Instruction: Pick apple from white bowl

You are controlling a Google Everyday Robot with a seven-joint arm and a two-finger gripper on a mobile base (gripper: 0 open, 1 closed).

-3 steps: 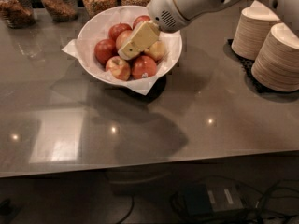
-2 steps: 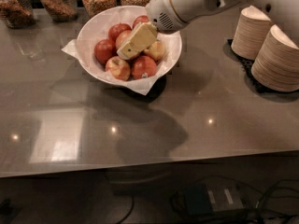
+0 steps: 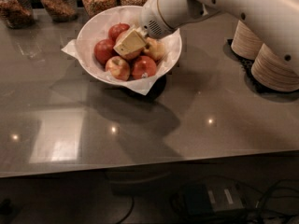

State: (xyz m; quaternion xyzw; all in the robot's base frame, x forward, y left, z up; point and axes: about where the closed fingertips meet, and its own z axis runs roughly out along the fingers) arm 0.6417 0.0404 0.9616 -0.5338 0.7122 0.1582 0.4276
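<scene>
The white bowl (image 3: 93, 29) stands at the back of the counter, lined with crumpled white paper and holding several apples. The pale yellow-orange apple (image 3: 155, 49) lies at the bowl's right side. Red apples lie around it, among them one at the left (image 3: 103, 50) and one at the front (image 3: 144, 67). My gripper (image 3: 129, 42) is down over the middle of the pile, just left of the pale apple and just above the apples there. It partly hides one apple beneath it.
Glass jars (image 3: 57, 1) of dry goods line the back edge behind the bowl. Stacks of beige disposable bowls (image 3: 275, 69) stand on a dark mat at the right, under my arm. The counter's front edge runs across the lower part of the view.
My gripper has shifted slightly left over the bowl, from the pale apple's side toward the middle of the pile. The apples and bowl have not moved.
</scene>
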